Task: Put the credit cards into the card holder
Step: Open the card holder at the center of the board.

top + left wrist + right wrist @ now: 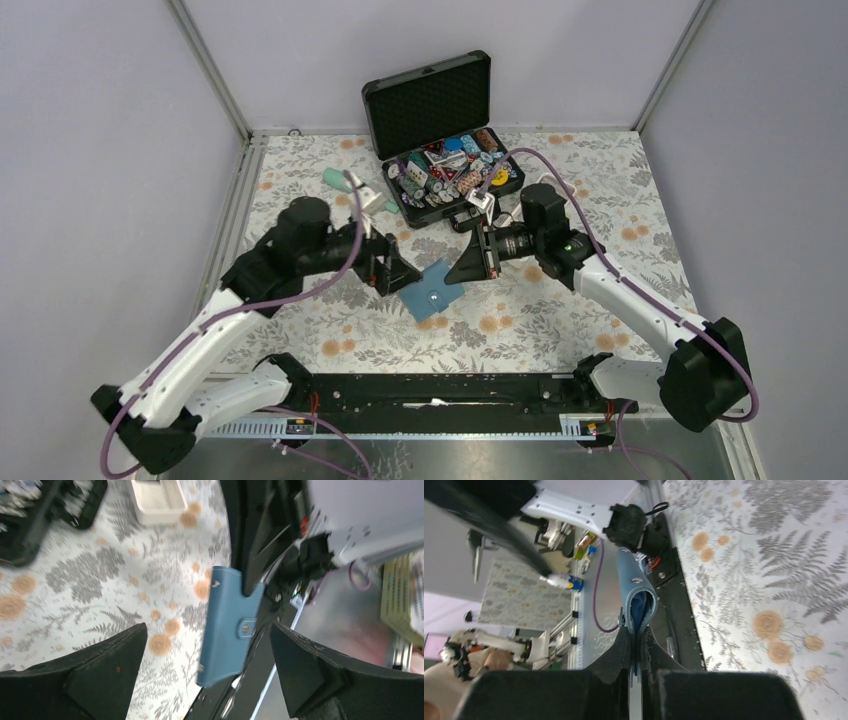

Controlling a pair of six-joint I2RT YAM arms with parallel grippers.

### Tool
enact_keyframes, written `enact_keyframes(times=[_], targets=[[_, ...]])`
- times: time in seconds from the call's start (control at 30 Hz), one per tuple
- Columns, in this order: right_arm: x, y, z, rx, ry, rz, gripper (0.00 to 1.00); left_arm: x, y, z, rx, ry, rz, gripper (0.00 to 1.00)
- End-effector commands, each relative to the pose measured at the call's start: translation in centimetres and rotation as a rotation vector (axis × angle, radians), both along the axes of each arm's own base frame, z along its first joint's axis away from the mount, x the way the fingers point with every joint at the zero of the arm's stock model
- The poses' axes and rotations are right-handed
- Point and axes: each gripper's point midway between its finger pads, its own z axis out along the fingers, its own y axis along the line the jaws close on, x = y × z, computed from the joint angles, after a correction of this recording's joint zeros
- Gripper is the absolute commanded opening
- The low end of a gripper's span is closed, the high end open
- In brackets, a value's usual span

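Note:
The teal-blue card holder [430,291] is folded shut and hangs well above the flowered cloth at the middle of the table. My right gripper [452,276] is shut on its right edge. In the right wrist view the jaws [638,639] pinch the holder [636,594] edge-on. My left gripper [397,272] is open just left of the holder. In the left wrist view its fingers [208,632] stand wide on either side of the holder [227,630], not touching it. I cannot pick out the credit cards.
An open black foam-lined case [436,108] full of poker chips stands at the back centre. A teal cylinder lies left of it and a long white tray [373,201] right of it; the tray also shows in the left wrist view [156,500]. A black rail [440,392] runs along the near edge.

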Motion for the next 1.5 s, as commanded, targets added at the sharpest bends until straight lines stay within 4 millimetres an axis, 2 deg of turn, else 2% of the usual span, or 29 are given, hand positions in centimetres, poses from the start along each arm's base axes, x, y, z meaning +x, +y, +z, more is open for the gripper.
enact_keyframes(times=[0.0,0.13,0.17,0.27,0.33,0.57,0.67,0.77,0.93,1.03,1.07,1.1,1.2,1.23,1.27,1.37,1.47], targets=[[-2.5,0.9,4.5,0.105,-0.087,0.163,0.00,-2.1,-0.7,-2.5,0.086,0.062,-0.189,0.99],[-3.0,1.3,4.8,0.116,-0.087,0.206,0.00,-3.4,-1.7,-3.3,0.066,0.111,-0.300,0.97],[-3.2,1.5,4.9,0.120,-0.086,0.224,0.00,-3.7,-2.0,-3.4,0.058,0.125,-0.324,0.92],[-3.6,1.8,5.0,0.126,-0.081,0.259,0.00,-4.0,-2.5,-3.2,0.030,0.147,-0.362,0.67],[-3.8,1.8,5.0,0.127,-0.081,0.268,0.00,-4.1,-2.8,-3.0,0.005,0.151,-0.380,0.58],[-3.9,1.7,4.6,0.117,-0.089,0.270,0.00,-4.3,-2.9,-3.0,-0.028,0.178,-0.396,0.57],[-4.1,1.6,4.4,0.114,-0.085,0.273,0.00,-4.5,-2.9,-3.0,-0.041,0.184,-0.406,0.41],[-4.1,1.6,4.1,0.104,-0.084,0.275,0.00,-4.6,-2.9,-3.2,-0.049,0.192,-0.418,0.02],[-3.3,1.8,3.5,0.059,-0.093,0.227,0.02,-4.5,-2.9,-3.5,-0.049,0.197,-0.411,0.00],[-2.0,2.2,3.3,0.030,-0.122,0.157,0.29,-3.7,-2.6,-3.4,-0.051,0.184,-0.362,0.00],[-1.4,2.3,3.2,0.014,-0.137,0.126,0.44,-3.2,-2.5,-3.2,-0.055,0.180,-0.340,0.00],[-0.7,2.3,3.0,-0.009,-0.150,0.092,0.53,-2.6,-2.3,-3.1,-0.059,0.178,-0.312,0.00],[1.2,1.9,2.4,-0.104,-0.194,-0.019,0.68,0.1,-1.7,-2.8,-0.072,0.194,-0.194,0.00],[2.1,1.7,2.4,-0.134,-0.215,-0.069,0.78,1.3,-1.3,-2.8,-0.071,0.200,-0.137,0.00],[2.7,1.4,2.6,-0.155,-0.235,-0.114,0.81,2.6,-0.9,-3.1,-0.062,0.211,-0.076,0.00],[4.4,0.7,3.3,-0.182,-0.286,-0.235,0.82,5.9,0.2,-3.4,-0.071,0.254,0.068,0.00],[5.0,0.7,4.4,-0.158,-0.305,-0.282,0.83,7.4,0.6,-4.1,-0.061,0.246,0.117,0.00]])
